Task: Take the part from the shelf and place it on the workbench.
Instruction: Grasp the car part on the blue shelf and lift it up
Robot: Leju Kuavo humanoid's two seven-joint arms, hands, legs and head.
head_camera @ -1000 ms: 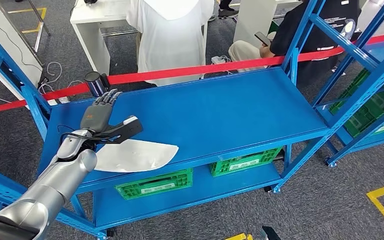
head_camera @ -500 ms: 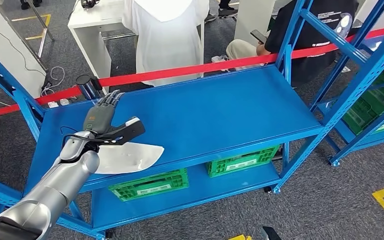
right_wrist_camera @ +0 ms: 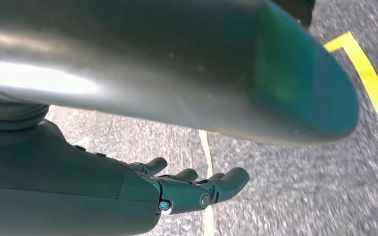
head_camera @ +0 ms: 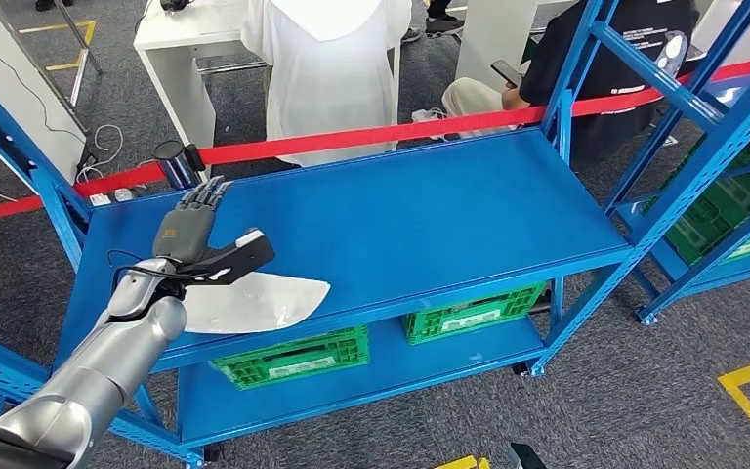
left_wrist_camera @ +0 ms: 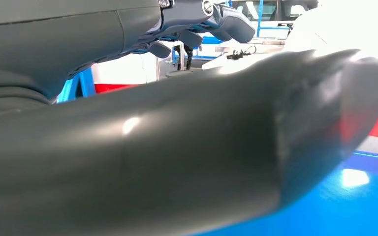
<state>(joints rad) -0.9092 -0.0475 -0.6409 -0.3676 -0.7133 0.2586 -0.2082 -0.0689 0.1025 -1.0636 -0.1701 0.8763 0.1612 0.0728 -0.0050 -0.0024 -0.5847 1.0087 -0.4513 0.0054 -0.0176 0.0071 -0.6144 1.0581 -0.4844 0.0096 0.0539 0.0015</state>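
The part (head_camera: 259,303) is a flat white curved piece lying on the front left of the blue shelf top (head_camera: 400,215), its tip pointing right. My left hand (head_camera: 195,236) hovers over the part's near end, dark fingers stretched forward and thumb spread out to the right, holding nothing that I can see. In the left wrist view the thumb (left_wrist_camera: 177,147) looms large and the fingers (left_wrist_camera: 202,14) stay extended over the blue surface. My right hand (right_wrist_camera: 128,191) hangs beside me over the grey floor, fingers loosely apart and empty.
A red barrier tape (head_camera: 352,140) runs behind the shelf. Beyond it stand a person in white (head_camera: 327,59) and a seated person in black (head_camera: 596,68). Green crates (head_camera: 293,357) sit on the lower level. Another blue rack (head_camera: 703,147) stands at the right.
The whole picture sways slightly left and back, so the camera moved. My left hand stays spread above the white part, which keeps its place on the shelf.
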